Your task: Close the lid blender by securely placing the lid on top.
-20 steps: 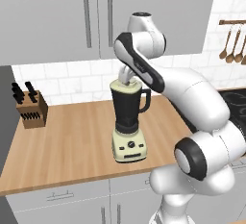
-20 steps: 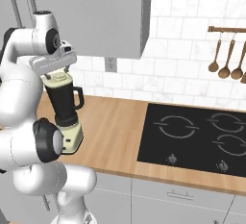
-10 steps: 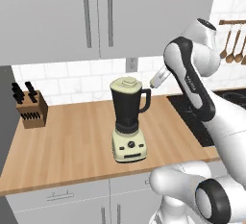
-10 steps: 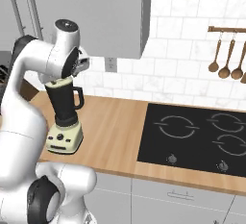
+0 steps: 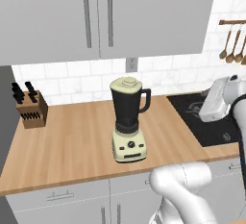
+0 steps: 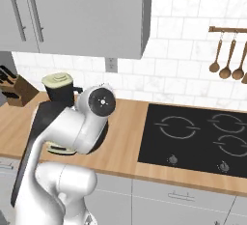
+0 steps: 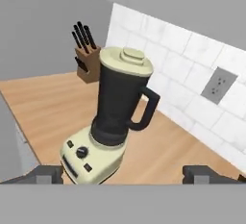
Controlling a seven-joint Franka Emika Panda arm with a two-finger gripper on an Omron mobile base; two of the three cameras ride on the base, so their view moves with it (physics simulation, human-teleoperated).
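Note:
The blender (image 5: 128, 122) stands upright in the middle of the wooden counter (image 5: 67, 141), a dark jar on a cream base. The cream-yellow lid (image 5: 128, 83) sits flat on the jar's mouth. My gripper (image 5: 206, 114) hangs well to the right of it, over the cooktop's edge, clear of the jar. The hand view looks back at the blender (image 7: 113, 117) and its lid (image 7: 127, 60); my gripper (image 7: 124, 174) is open, its fingertips (image 7: 45, 174) far apart with nothing held. In the right base view the lid (image 6: 57, 80) shows above my arm, which hides most of the jar.
A knife block (image 5: 31, 110) stands at the counter's back left. The black cooktop (image 6: 193, 132) lies to the right of the blender. Wooden spoons (image 6: 226, 60) hang on the wall rail. Wall cabinets (image 5: 96, 16) hang above the blender. An outlet (image 7: 218, 84) sits in the tiled wall.
The gripper was at the jar's top with the lid; it let go, leaving the lid on the jar. The arm has swung right and down, away from the blender.

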